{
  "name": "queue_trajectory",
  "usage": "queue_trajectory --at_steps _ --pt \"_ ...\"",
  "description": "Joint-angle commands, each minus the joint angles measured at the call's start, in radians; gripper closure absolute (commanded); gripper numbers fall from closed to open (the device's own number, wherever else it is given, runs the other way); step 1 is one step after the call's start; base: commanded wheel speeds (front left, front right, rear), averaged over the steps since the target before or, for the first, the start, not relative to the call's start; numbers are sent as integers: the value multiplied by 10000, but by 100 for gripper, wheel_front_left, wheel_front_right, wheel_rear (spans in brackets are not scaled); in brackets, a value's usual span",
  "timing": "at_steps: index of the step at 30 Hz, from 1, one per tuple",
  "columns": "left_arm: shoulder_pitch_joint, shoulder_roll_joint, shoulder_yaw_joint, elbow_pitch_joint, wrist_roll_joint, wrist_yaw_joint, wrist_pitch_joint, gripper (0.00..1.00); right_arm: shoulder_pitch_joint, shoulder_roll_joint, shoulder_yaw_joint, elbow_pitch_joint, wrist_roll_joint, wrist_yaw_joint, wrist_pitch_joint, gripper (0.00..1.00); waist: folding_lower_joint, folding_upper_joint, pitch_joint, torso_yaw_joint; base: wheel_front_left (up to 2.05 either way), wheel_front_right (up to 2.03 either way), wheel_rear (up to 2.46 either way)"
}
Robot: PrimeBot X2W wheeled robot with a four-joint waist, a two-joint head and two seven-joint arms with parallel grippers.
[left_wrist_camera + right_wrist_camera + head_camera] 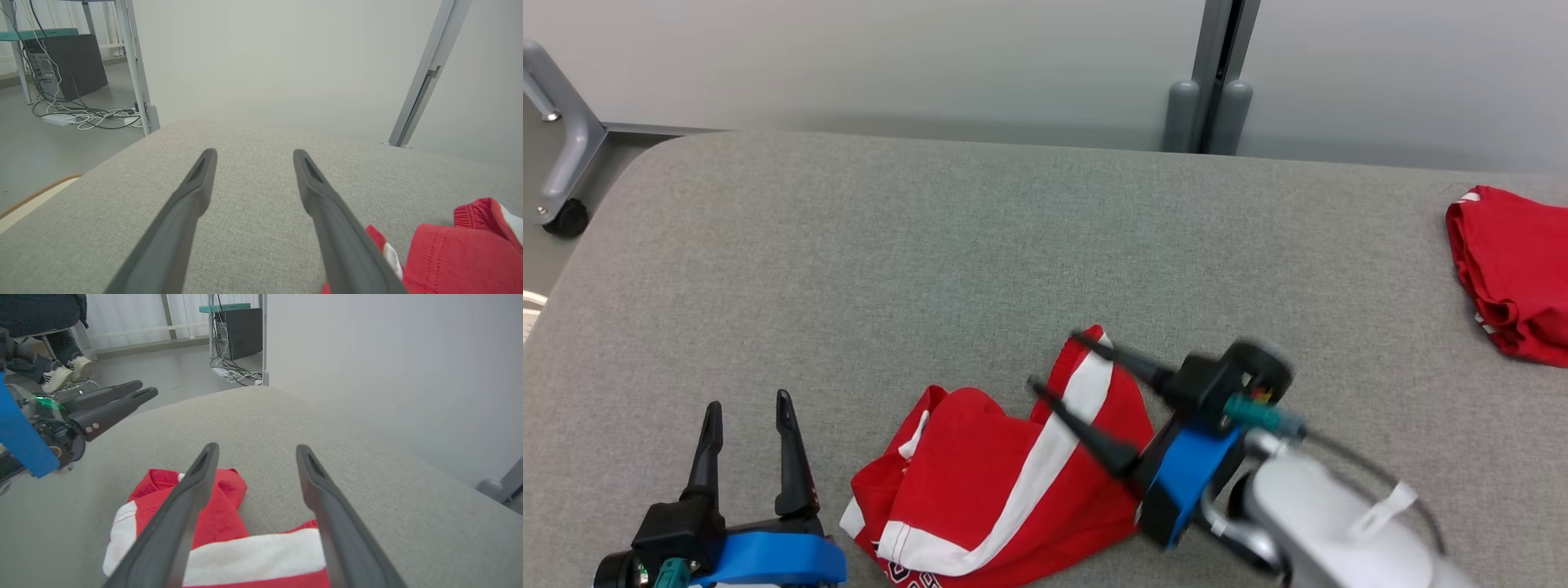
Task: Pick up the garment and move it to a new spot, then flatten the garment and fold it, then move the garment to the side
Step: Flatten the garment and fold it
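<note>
The garment (1005, 482), red with white stripes, lies crumpled on the grey padded table (931, 245) near its front edge. My right gripper (1054, 359) hovers just above the garment's right part, fingers apart and pointing left, with nothing between them. The right wrist view shows the garment (253, 555) lying beneath those open fingers. At the lower left my left gripper (747, 404) stands open over bare table, to the left of the garment. Its wrist view catches the garment's edge (449, 253) at the lower right.
A second red garment (1511, 269) lies at the table's right edge. A grey post (1209, 98) stands behind the table and a wheeled frame (564, 155) at the far left. A seated person's feet (65, 371) are in the right wrist view.
</note>
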Motion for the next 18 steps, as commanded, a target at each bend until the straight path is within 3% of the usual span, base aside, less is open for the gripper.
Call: queue_trajectory --at_steps 1,7,18 --pt "-65 -14 9 -12 -12 22 -45 0 -348 -155 -383 -55 -293 4 225 0 0 0 48 18 0 0 0" --pt "-244 -14 -169 14 -53 17 -45 0 -1600 -236 -1219 762 -775 4 1275 0 0 0 248 203 0 0 0" --pt "-627 -18 -543 91 -309 123 -46 0 -3167 343 -593 4785 -435 4 1985 0 0 0 668 756 0 0 0"
